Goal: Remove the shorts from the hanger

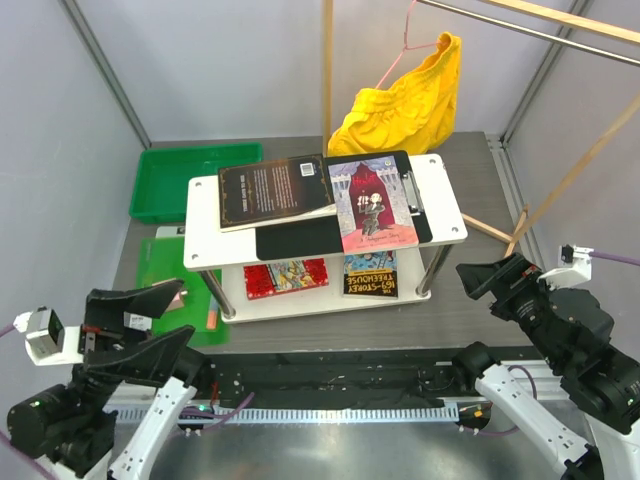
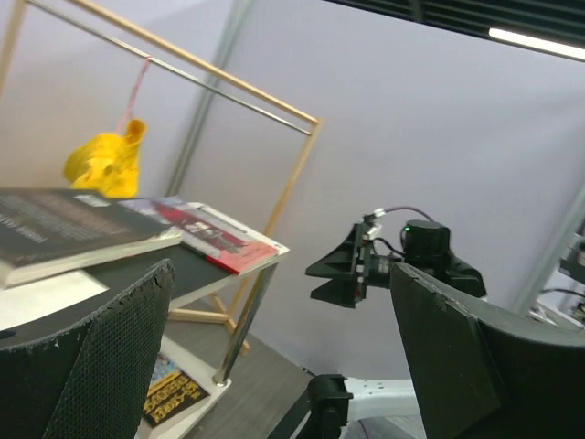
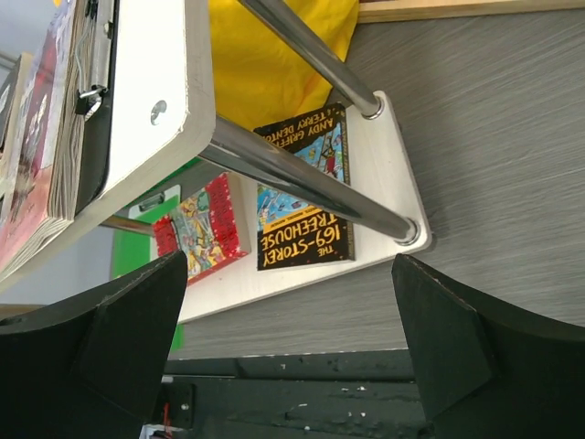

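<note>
Where your left arm sits at the near edge of the table [image 1: 300,330], left end effector [image 1: 180,312]: fingers spread wide, nothing between them.
Green tray [image 1: 190,185]: back-left on the table, just beside the shelf.
Shelf [image 1: 445,215]: white, two tiers, mid-table. On top you see a dark book [image 1: 275,190] and a red-covered book [image 1: 370,205] lying over a black clipboard [image 1: 300,240]. Two more books lie on the lower tier.
Hanger [image 1: 406,38]: pink wire, hooked over the metal rail [image 1: 530,32] behind the shelf.
Shorts [image 1: 405,100]: yellow and bunched, draped on the hanger. They hang just behind the shelf's back-right corner, well apart from both your end effectors.
Right end effector [image 1: 488,275]: fingers wide apart and empty, near the shelf's front-right leg and facing the lower tier.
</note>
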Available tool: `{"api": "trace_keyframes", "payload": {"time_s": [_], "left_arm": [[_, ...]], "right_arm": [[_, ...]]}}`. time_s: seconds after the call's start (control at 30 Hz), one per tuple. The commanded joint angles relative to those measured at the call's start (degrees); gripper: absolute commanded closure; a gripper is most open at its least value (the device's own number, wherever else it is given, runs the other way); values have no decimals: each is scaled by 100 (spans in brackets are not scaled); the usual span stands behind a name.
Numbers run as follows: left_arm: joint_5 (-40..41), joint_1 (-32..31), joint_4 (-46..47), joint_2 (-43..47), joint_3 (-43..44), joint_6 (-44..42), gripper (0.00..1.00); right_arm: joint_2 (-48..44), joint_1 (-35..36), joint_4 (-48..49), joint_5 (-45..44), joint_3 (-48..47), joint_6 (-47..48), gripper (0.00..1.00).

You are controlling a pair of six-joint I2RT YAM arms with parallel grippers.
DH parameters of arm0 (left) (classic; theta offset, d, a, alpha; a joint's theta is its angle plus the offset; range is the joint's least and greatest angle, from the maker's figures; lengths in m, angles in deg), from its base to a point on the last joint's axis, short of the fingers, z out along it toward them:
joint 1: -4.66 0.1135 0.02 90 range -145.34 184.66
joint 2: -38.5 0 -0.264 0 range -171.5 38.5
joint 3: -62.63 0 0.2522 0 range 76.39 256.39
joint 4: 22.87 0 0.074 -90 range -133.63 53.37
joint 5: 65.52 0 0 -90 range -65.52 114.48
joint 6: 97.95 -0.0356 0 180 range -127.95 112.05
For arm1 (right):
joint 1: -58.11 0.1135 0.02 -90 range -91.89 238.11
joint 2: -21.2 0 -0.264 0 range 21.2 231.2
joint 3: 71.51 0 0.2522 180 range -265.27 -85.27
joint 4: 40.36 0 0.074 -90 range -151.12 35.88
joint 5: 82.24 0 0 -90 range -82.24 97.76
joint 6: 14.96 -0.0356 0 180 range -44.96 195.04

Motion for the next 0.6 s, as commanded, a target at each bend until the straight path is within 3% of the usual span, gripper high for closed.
{"api": "trace_keyframes", "payload": {"time_s": [0.0,0.2,0.37,0.57], "left_arm": [[1109,37,-2669,184,868,-285,0],[2270,-85,-4507,-326,2099,-83,0],[2429,-656,-4527,-450,2144,444,0],[2710,-1018,-4122,-484,1932,928,0]], "right_arm": [[455,24,14,-362,-408,599,0],[825,32,250,-433,-734,1065,0],[649,41,831,6,-830,1399,0],[1342,50,700,113,-1601,1847,0]]}}
